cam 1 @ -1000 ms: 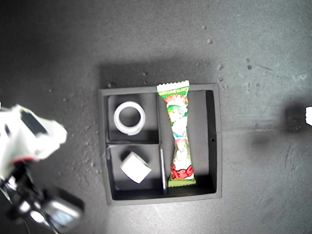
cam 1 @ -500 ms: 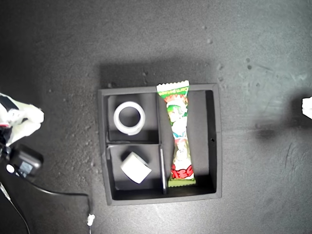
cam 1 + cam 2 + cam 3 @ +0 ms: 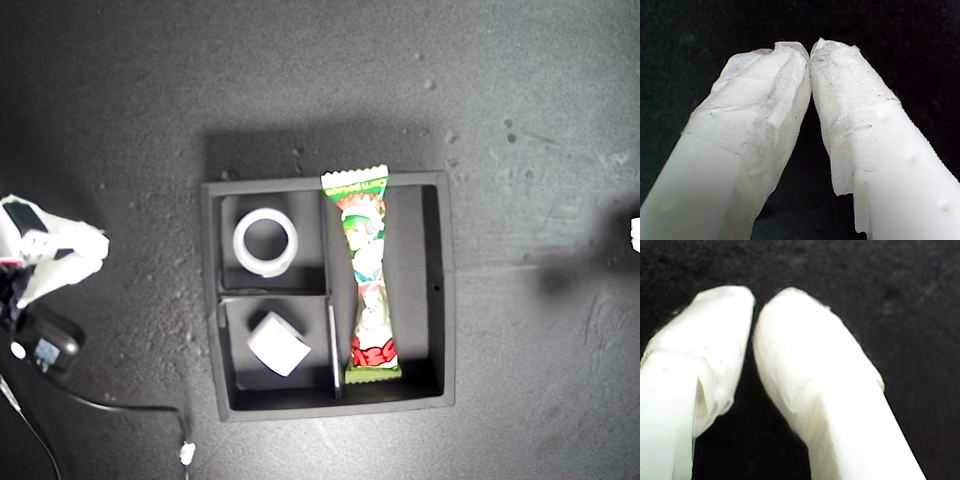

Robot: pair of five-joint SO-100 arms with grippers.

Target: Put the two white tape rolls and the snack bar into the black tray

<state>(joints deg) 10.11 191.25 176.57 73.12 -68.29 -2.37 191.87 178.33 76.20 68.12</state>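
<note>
The black tray (image 3: 447, 300) lies in the middle of the exterior view. The wider white tape roll (image 3: 240, 242) lies flat in one small compartment. In the other small compartment the smaller white tape roll (image 3: 278, 343) rests tilted. The snack bar (image 3: 366, 280) lies along the long compartment, its green end poking over the far rim. My first gripper (image 3: 810, 50) is shut on nothing above dark surface. My second gripper (image 3: 754, 302) is likewise shut and empty. One white arm (image 3: 50, 255) shows at the exterior view's left edge, away from the tray; which arm it is cannot be told.
A sliver of another white arm (image 3: 634, 232) shows at the exterior view's right edge. A black camera box (image 3: 45, 345) and its cable (image 3: 130, 405) lie at the exterior view's lower left. The dark table carries small specks.
The arm at the exterior view's left has drawn back toward that edge and risen from the lower corner. The sliver at the right edge has slipped further out. The tray's contents have not moved.
</note>
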